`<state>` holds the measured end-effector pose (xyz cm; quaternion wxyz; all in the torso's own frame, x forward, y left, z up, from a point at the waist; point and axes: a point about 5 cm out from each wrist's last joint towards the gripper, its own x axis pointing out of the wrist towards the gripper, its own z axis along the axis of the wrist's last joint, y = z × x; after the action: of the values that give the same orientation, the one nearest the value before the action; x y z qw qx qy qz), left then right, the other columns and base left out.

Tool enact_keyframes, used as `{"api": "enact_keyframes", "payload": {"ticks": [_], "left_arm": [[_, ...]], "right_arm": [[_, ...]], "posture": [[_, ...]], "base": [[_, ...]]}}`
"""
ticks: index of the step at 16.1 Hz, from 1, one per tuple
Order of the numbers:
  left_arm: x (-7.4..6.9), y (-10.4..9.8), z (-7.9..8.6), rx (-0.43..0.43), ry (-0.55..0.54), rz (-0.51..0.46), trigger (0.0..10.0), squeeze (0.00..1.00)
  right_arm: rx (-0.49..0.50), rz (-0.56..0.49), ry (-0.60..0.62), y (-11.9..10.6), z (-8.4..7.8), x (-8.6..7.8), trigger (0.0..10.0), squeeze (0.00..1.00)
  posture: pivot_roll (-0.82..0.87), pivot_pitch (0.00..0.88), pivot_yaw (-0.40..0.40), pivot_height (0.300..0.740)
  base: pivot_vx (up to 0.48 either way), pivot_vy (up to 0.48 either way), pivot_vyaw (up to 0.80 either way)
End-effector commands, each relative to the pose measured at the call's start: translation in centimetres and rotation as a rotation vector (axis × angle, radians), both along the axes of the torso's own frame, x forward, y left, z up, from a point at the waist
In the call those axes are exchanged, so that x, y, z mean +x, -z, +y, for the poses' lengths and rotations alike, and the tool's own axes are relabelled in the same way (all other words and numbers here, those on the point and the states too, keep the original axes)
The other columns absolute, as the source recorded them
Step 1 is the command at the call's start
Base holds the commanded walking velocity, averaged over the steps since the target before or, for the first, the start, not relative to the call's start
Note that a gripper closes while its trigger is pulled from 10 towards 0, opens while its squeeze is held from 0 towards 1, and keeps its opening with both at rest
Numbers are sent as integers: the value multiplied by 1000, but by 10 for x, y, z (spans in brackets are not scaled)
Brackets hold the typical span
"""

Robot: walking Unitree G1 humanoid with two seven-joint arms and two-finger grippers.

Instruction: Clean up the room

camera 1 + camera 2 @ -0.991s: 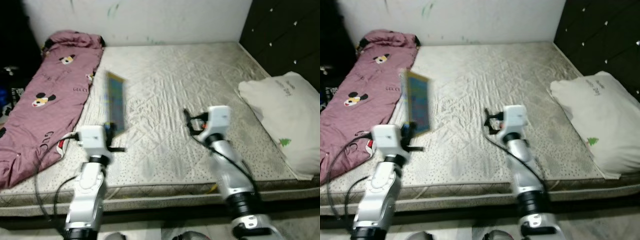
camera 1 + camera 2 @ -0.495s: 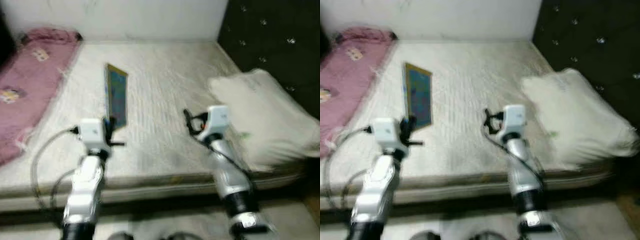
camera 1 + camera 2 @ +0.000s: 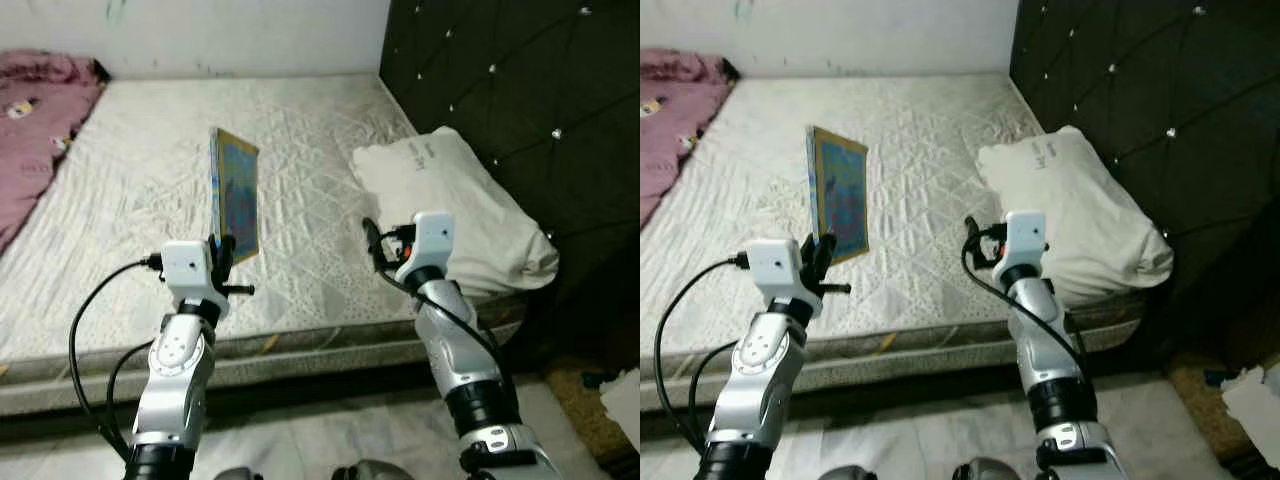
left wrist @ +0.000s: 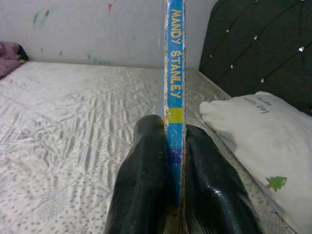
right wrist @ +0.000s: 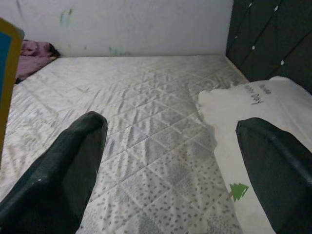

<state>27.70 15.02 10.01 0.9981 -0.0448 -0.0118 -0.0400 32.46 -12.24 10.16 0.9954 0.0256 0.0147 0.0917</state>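
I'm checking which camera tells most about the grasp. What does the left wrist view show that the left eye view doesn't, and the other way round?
Left wrist view: the book's spine reads "MANDY STANLEY", and it sits pinched between the left pincer's two black fingers.

Left eye view: the book's colourful cover, held upright over the mattress; the right pincer, open and holding nothing, near the pillow; the pink blanket's larger spread at far left.

Both: book, mattress, pillow, dark tufted headboard, white wall.
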Motion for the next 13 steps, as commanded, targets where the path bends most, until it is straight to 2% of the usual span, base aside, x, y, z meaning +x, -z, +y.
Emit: {"api": "enact_keyframes", "payload": {"ticks": [1, 3, 13], "left_arm": [[1, -13, 4, -3, 1, -74, 10000, 0], [1, -13, 3, -8, 6, -76, 10000, 0], [2, -14, 1, -15, 22, -83, 10000, 0]], "right_arm": [[-4, -15, -11, -4, 2, 2, 10000, 0], [-3, -19, -10, -5, 2, 2, 10000, 0], [-6, -24, -7, -6, 1, 4, 10000, 0]], "posture": [[-97, 5, 5, 740], [-97, 5, 5, 740], [-102, 2, 2, 740]], "base": [[0, 0, 0], [122, 0, 0], [305, 0, 0]]}}
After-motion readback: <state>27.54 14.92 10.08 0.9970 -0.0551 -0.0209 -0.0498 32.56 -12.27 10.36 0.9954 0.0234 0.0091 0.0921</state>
